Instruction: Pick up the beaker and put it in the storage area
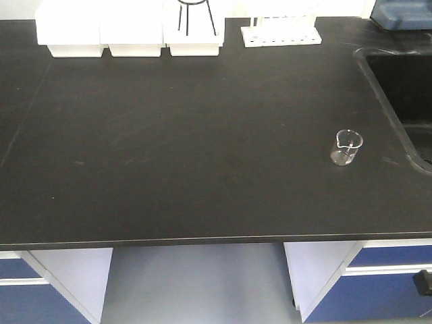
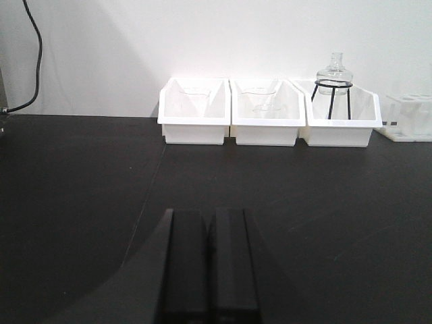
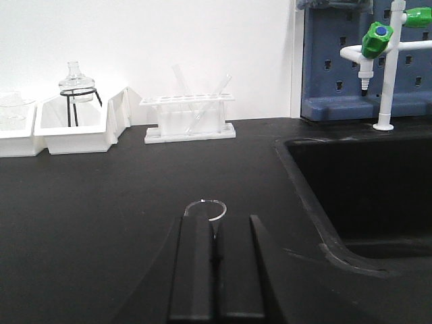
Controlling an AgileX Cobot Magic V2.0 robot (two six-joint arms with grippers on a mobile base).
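The beaker (image 1: 346, 147), small and clear with a pour spout, stands upright on the black benchtop near the sink. In the right wrist view only its rim (image 3: 205, 205) shows, just beyond the tips of my right gripper (image 3: 216, 219). That gripper is shut with nothing held. My left gripper (image 2: 210, 212) is also shut and empty, held back in front of the bare black benchtop and facing the white bins. Only the tip of my right gripper appears in the front view, at the lower right edge. The storage area is out of view.
Three white bins (image 1: 135, 34) line the back edge, and a glass flask on a black tripod (image 2: 334, 74) stands in the right one. To their right is a test-tube rack (image 3: 190, 118). The sink (image 3: 364, 189) with its green-handled tap (image 3: 386, 61) lies right of the beaker.
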